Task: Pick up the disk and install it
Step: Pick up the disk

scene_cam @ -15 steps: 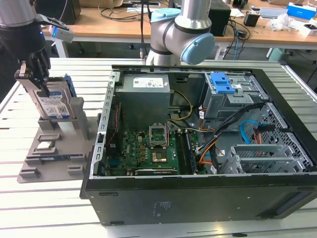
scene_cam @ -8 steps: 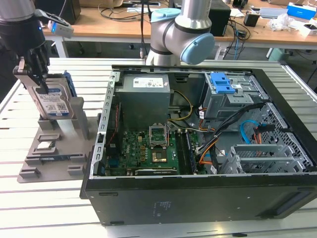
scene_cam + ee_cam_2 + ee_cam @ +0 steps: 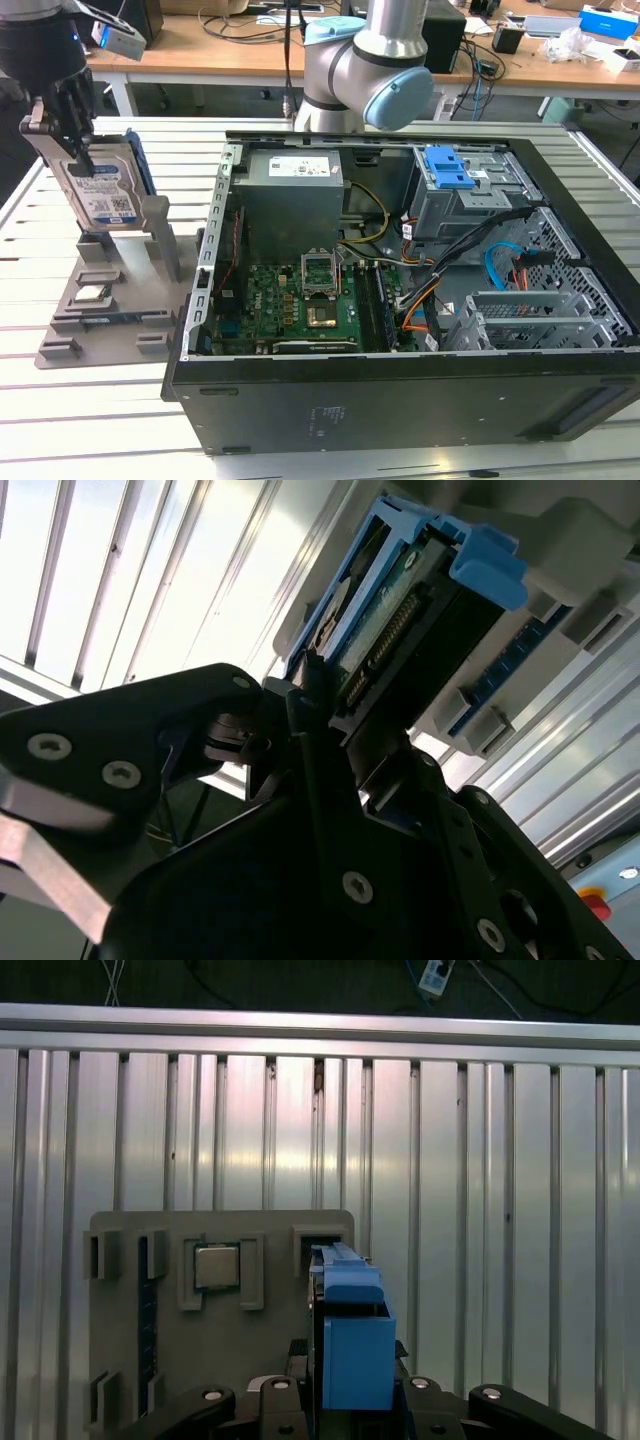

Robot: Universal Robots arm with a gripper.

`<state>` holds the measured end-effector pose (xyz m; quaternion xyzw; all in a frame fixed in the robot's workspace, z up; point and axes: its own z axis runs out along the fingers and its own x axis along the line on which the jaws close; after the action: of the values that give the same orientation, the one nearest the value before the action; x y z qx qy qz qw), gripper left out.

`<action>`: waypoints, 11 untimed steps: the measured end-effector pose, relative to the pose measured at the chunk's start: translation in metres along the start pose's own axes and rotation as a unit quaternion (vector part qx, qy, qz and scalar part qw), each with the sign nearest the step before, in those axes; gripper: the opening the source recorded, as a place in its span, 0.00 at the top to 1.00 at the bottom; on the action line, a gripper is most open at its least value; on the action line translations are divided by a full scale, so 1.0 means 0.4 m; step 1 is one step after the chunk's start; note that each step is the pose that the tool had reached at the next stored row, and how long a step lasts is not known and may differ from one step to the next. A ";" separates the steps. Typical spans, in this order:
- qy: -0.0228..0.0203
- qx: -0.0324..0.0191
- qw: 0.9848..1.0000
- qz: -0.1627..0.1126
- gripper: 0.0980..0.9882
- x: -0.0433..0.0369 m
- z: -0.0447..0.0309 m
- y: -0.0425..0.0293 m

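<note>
The disk (image 3: 105, 190), a silver drive with a blue-and-white label in a blue carrier frame, stands upright over the slot of the grey holder stand (image 3: 100, 320) at the exterior view's left. My gripper (image 3: 62, 135) comes down from above and is shut on the disk's upper edge. In the second wrist view the black fingers (image 3: 300, 740) clamp the disk (image 3: 400, 610) at its connector end. The first wrist view looks down on the blue carrier (image 3: 352, 1340) between the gripper's (image 3: 350, 1400) links. Whether the disk still rests in the slot cannot be told.
A small square silver chip (image 3: 92, 293) lies in a pocket of the stand (image 3: 130, 1360). The open computer case (image 3: 400, 400) fills the exterior view's right, its grey drive cage with a blue latch panel (image 3: 455, 170) at the back. The arm's base (image 3: 370, 70) stands behind.
</note>
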<state>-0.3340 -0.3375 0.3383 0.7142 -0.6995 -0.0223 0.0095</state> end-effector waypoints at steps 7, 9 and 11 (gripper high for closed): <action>0.000 0.000 1.000 0.000 0.70 -0.005 -0.031 0.000; 0.000 0.000 1.000 0.000 0.70 -0.006 -0.038 0.000; 0.000 0.000 1.000 0.000 0.70 -0.007 -0.043 0.000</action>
<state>-0.3334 -0.3351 0.3557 0.7142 -0.6995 -0.0224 0.0096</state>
